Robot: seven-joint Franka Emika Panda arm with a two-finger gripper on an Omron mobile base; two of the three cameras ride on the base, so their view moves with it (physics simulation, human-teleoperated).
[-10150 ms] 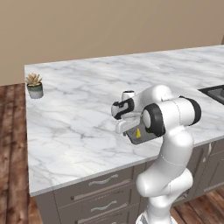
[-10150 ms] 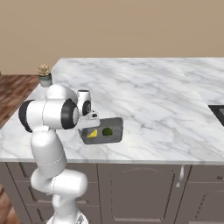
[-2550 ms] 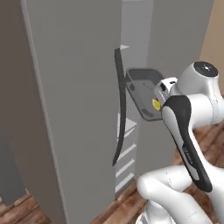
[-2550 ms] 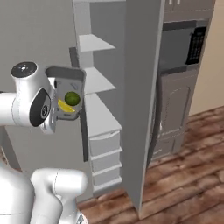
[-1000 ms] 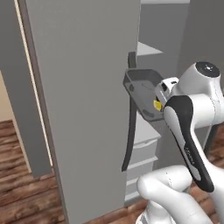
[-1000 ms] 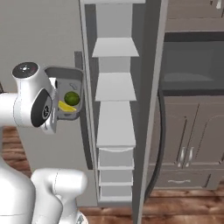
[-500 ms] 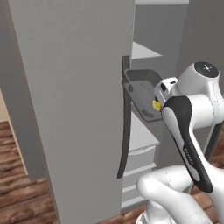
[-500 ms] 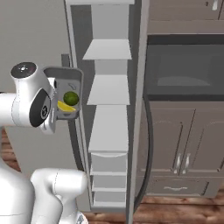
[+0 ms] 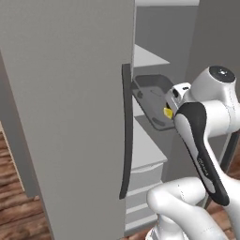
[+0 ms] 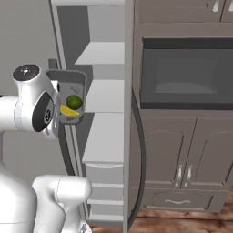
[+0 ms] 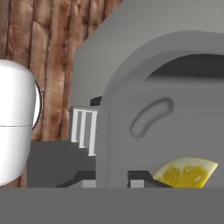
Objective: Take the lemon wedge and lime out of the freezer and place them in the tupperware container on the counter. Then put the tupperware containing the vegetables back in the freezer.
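The dark grey tupperware container (image 10: 75, 82) is held upright in the air, with my gripper (image 10: 58, 109) shut on its rim. Inside it lie the green lime (image 10: 74, 102) and the yellow lemon wedge (image 10: 69, 111). In the hand view the tupperware container's wall (image 11: 153, 109) stands close up, the lemon wedge (image 11: 186, 173) at its lower right, and my gripper (image 11: 111, 179) straddles its edge. From the left, the tupperware container (image 9: 151, 98) hangs just right of the freezer (image 9: 70, 93) door's dark bar handle (image 9: 125, 136), level with the pale shelves (image 10: 107, 54). The counter is out of view.
The freezer's open door edge (image 10: 128, 91) stands between the shelves and a dark built-in oven (image 10: 186, 75) with grey cabinet doors (image 10: 182, 154) below. White drawers (image 10: 102, 182) sit low in the freezer. Wood floor (image 9: 9, 187) lies to the left.
The whole picture has shifted: the base has moved, and the freezer's shelves now sit nearer the held tub. The tub with both fruits stays gripped, unchanged against the arm.
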